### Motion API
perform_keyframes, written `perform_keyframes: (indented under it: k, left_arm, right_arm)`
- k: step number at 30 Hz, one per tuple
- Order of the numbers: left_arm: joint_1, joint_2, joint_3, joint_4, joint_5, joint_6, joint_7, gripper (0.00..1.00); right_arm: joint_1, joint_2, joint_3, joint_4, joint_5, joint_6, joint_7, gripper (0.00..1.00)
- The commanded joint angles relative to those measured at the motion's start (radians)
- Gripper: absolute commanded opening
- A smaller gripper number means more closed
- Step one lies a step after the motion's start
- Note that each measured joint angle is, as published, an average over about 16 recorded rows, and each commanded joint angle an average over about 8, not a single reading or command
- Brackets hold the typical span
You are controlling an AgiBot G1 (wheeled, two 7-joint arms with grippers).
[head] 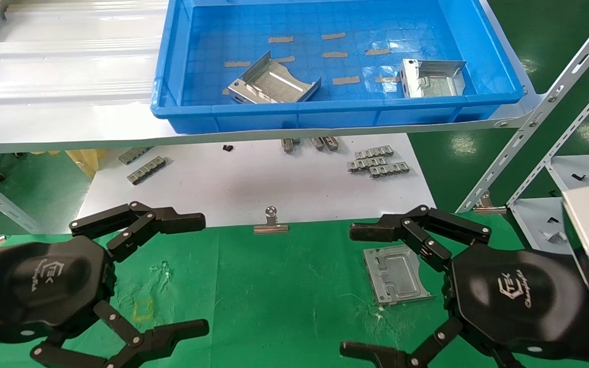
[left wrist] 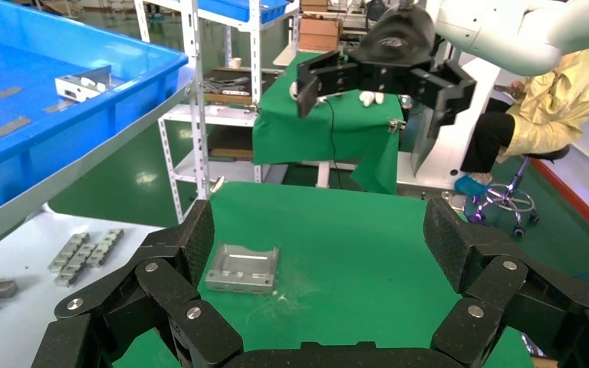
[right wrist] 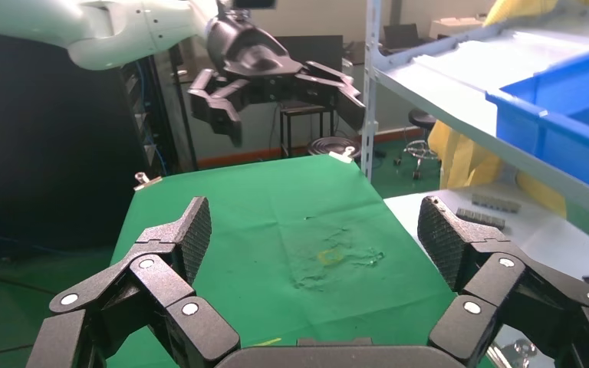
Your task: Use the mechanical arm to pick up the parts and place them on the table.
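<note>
Both pincers are held spread and empty above the green table [head: 284, 286]: the right gripper [head: 361, 291] is positioned just beside one part [head: 395, 274] lying flat on the cloth, while the left gripper [head: 197, 273] is kept well apart from it. Two more parts [head: 274, 82] are seen in the blue tray [head: 325, 115] on the grey shelf [head: 69, 76]. Toothed metal strips [head: 376, 161] and a binder clip [head: 271, 222] are found on the white sheet [head: 253, 179] between.
</note>
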Motion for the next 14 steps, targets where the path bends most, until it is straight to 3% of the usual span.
perform_keyframes:
  k: [1, 14]
  left_arm:
    - [0.0, 0.0, 0.0, 0.0, 0.0, 0.0, 0.0, 1.0]
    - [0.0, 0.0, 0.0, 0.0, 0.0, 0.0, 0.0, 1.0]
  right_arm:
    - [-0.018, 0.008, 0.026, 0.03, 0.002, 0.002, 0.019, 1.0]
    - [-0.014, 0.006, 0.019, 0.021, 0.002, 0.003, 0.014, 1.0]
